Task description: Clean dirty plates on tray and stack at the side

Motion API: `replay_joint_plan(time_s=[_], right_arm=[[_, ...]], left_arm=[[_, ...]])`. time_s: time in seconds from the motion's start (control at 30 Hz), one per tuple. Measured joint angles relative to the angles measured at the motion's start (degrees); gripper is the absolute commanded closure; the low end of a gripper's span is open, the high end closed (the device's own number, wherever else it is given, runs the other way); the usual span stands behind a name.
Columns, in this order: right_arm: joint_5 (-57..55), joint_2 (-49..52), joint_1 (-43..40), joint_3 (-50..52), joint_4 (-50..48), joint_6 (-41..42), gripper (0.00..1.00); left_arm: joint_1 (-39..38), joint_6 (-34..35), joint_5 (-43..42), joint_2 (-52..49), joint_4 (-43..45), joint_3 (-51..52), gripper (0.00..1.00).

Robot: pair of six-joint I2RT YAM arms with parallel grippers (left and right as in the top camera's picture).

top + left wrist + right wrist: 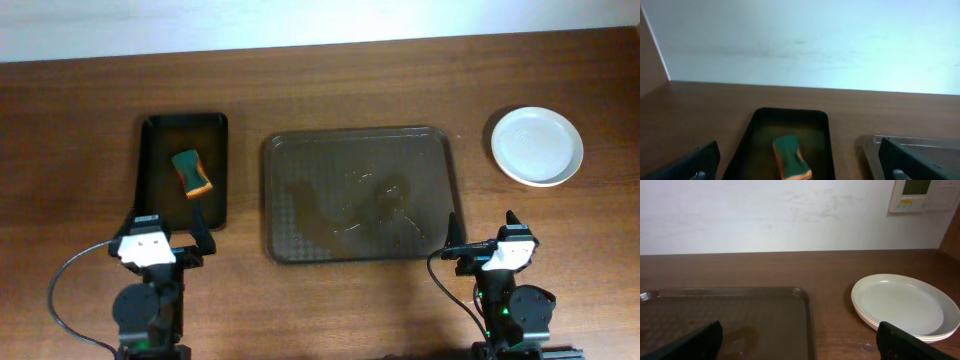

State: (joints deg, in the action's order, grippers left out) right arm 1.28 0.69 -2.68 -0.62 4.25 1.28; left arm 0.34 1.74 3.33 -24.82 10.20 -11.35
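Observation:
The white plates [537, 146] sit in one stack on the table at the far right, also in the right wrist view [902, 305]; the top one looks clean. The dark brown tray [360, 195] lies at the table's middle with no plates on it, only wet smears; its corner shows in the right wrist view [765, 315]. My left gripper [172, 232] is open and empty at the near left, just short of the black tray. My right gripper [485, 236] is open and empty at the near right, by the brown tray's near right corner.
A smaller black tray [184, 168] at the left holds a green-and-orange sponge [192, 172], also in the left wrist view [791, 158]. A white wall runs behind the table. A wall panel [925, 195] hangs at the upper right.

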Motion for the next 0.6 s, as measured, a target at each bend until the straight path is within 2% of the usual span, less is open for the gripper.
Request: replay_joint_plan(time_s=[0.17, 0.47, 0.6], right_arm=[[0.0, 0.0, 0.0, 0.0, 0.0, 0.0, 0.02], [0.0, 0.0, 0.0, 0.0, 0.0, 0.0, 0.02], [0.0, 0.0, 0.0, 0.0, 0.0, 0.0, 0.02]], left_arm=[[0.0, -0.9, -3.3, 6.4, 1.0, 3.7, 0.0], [0.0, -0.9, -4.5, 7.7, 1.0, 4.4, 0.0], [0.0, -0.9, -4.5, 11.8, -0.4, 4.5, 0.0]])
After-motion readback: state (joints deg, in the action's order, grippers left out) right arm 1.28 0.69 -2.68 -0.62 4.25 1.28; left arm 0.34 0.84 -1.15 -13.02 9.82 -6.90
